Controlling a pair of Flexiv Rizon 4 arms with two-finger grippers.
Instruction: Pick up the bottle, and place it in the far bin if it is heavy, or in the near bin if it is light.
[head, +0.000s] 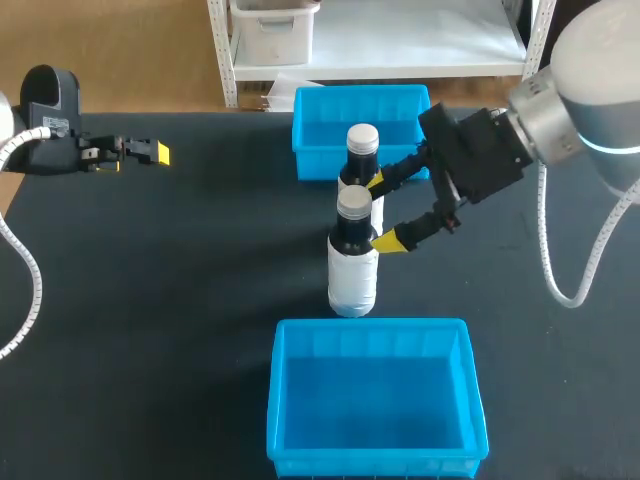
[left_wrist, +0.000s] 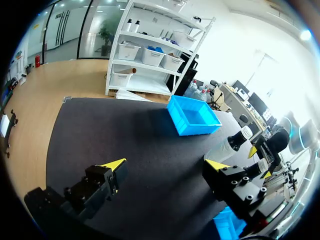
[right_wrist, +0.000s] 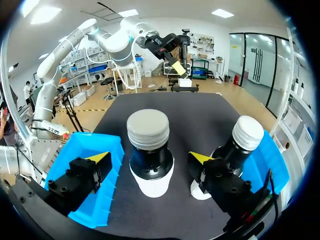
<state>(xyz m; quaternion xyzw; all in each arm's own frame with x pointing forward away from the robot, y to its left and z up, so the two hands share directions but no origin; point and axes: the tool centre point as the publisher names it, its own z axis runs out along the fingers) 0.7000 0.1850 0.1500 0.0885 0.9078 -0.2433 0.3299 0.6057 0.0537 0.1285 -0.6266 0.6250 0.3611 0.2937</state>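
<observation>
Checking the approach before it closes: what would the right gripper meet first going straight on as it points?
Probably the grey-capped bottle, centred between the right gripper's open fingers; the white-capped bottle stands outside one finger.

Table (head: 150, 300): black matte top, under everything. Second bottle (head: 362, 140): dark body, white label, pale screw cap, upright, just outside one finger of the right gripper (head: 382, 211), not between its fingers.

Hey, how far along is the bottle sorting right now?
Done: nothing; the far bin and near bin hold no bottle. In hand: the right gripper, fingers open, straddles the nearer bottle, not yet closed. Left: grasp, lift, judge weight, bin it.
</observation>
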